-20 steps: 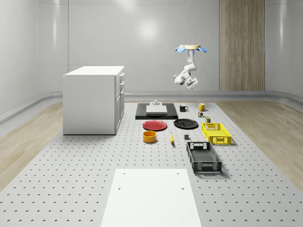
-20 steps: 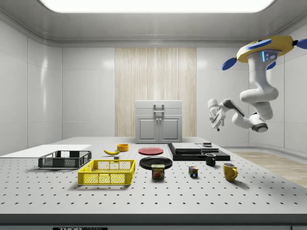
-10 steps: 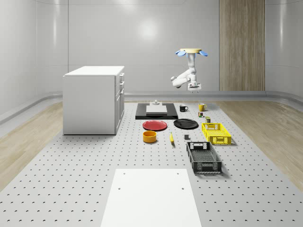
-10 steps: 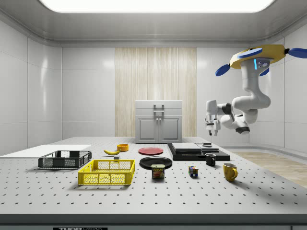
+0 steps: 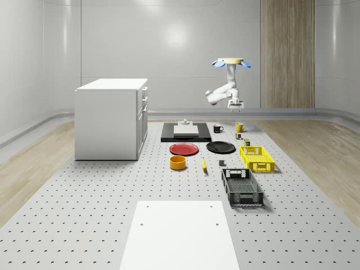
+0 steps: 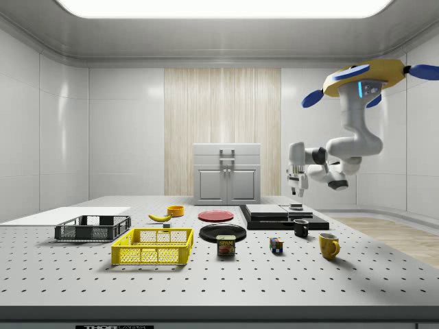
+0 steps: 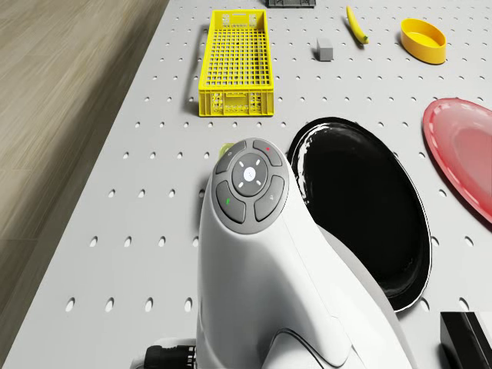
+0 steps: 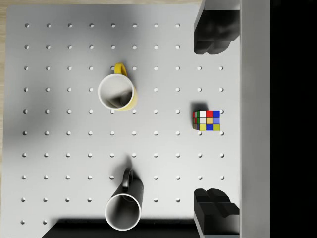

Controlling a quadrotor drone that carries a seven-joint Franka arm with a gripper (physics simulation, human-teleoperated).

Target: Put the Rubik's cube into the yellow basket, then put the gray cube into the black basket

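Observation:
The Rubik's cube sits on the table between the yellow mug and the Spam can. The yellow basket and black basket stand nearer the front, both with nothing inside. The small gray cube lies beside the yellow basket. My drone hovers high over the table's far right part. The gripper points straight down, open, well above the Rubik's cube, which appears between the fingers in the wrist view.
A yellow mug and black mug flank the cube; a Spam can is close. A black plate, red plate, yellow bowl, banana, dark platform and white cabinet lie further off.
The drone has shifted slightly toward the whole-scene view's right. The arm has swung the gripper from a tilt to pointing straight down, and lowered it a little.

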